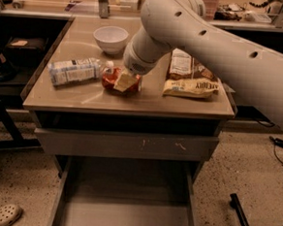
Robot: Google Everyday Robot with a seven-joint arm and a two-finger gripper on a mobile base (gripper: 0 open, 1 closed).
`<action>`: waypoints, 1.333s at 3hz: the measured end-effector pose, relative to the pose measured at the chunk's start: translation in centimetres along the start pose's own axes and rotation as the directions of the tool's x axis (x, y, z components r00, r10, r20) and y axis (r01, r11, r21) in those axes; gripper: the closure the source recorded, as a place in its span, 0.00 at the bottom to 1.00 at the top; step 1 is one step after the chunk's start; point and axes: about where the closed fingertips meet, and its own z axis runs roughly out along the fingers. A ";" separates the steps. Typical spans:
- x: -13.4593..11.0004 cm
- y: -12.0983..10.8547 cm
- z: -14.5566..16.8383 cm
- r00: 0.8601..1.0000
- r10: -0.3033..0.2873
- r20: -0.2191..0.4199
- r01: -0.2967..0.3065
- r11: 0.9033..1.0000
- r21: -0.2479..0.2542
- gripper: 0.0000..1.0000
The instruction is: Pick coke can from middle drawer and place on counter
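The arm (pixel 209 47) was a thick, smooth tube in off-white, its shell glossy and unmarked except for a few small dark round holes spaced along its length. A rounded, bulbous joint capped its upper bend. Toward the low end it narrowed into a short cylindrical wrist with a greyish, finely textured band around its tip. Below that band sat the claw (pixel 125 81), its visible part a pale yellowish cream, over the desk (pixel 132 102).
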 end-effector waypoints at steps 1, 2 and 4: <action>0.0 0.0 0.0 1.000 0.000 0.000 0.000 1.000 0.000 0.59; 0.0 0.0 0.0 1.000 0.000 0.000 0.000 1.000 0.000 0.33; 0.0 0.0 0.0 1.000 0.000 0.000 0.000 1.000 0.000 0.00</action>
